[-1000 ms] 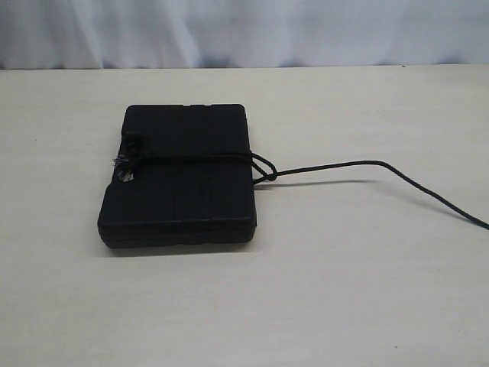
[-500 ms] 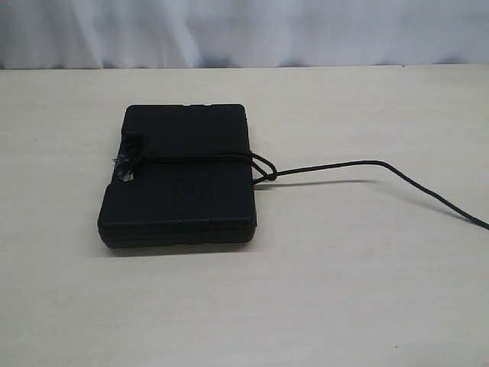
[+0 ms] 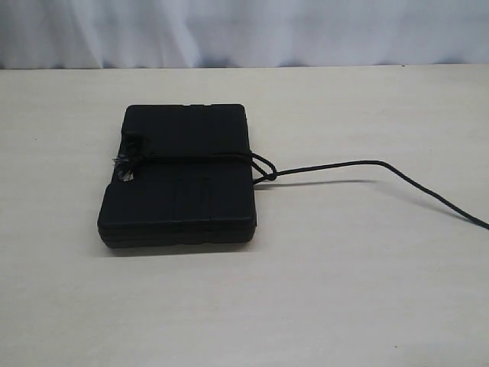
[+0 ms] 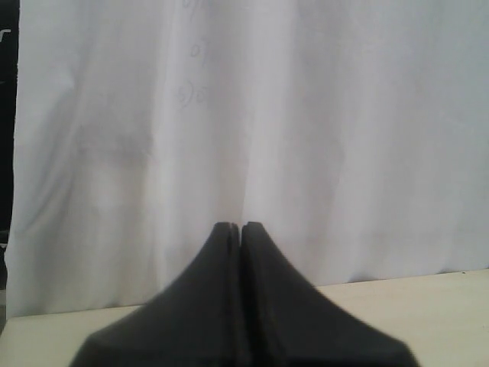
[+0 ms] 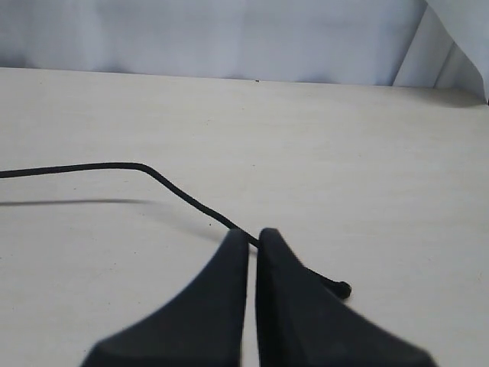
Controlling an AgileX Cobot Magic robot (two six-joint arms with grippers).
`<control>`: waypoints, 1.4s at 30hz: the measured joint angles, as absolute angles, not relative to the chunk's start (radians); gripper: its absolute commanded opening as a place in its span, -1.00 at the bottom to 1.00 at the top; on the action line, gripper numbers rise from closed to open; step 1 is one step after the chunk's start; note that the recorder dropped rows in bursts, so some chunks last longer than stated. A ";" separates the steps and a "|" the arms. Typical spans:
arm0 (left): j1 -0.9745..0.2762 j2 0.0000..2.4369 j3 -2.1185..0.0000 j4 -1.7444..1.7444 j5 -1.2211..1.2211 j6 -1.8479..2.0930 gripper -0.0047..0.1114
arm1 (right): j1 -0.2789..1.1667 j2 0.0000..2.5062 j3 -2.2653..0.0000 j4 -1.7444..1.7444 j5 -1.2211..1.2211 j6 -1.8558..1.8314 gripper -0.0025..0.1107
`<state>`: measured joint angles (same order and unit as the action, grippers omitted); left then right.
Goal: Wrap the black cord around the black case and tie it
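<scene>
The black case (image 3: 183,176) lies flat on the table, left of centre. The black cord (image 3: 367,162) runs across its middle, with a frayed tuft (image 3: 122,170) at the case's left edge and a knot (image 3: 269,174) at its right edge. From the knot the cord trails right, off the view's edge. Neither gripper shows in the exterior view. My right gripper (image 5: 253,233) is shut; the cord (image 5: 114,165) passes behind its tips and ends in a small knob (image 5: 344,289) on the table. My left gripper (image 4: 236,225) is shut on nothing, facing a curtain.
The pale table (image 3: 344,290) spreads wide around the case. A white curtain (image 3: 244,30) hangs along its far edge, and it fills most of the left wrist view (image 4: 229,115).
</scene>
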<state>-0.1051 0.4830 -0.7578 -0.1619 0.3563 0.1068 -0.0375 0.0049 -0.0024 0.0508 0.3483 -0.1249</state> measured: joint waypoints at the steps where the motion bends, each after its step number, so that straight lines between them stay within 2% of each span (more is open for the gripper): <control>1: -0.105 0.483 -0.758 -0.162 0.356 0.107 -0.92 | -0.037 0.005 -0.002 0.051 0.348 -0.125 -0.88; 34: -0.118 0.483 -0.758 -0.086 0.367 0.109 -0.92 | -0.037 0.005 -0.002 0.051 0.348 -0.127 -0.88; 38: -0.122 0.481 -0.711 0.000 0.407 0.109 -0.92 | -0.037 0.005 -0.002 0.051 0.348 -0.127 -0.88; 42: -0.127 0.481 -0.560 0.079 0.359 0.111 -0.92 | -0.037 0.005 -0.002 0.051 0.348 -0.127 -0.88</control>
<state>-0.1268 0.4814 -0.5605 0.0795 0.3590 0.1112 -0.0375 0.0049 -0.0024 0.0508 0.3483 -0.1269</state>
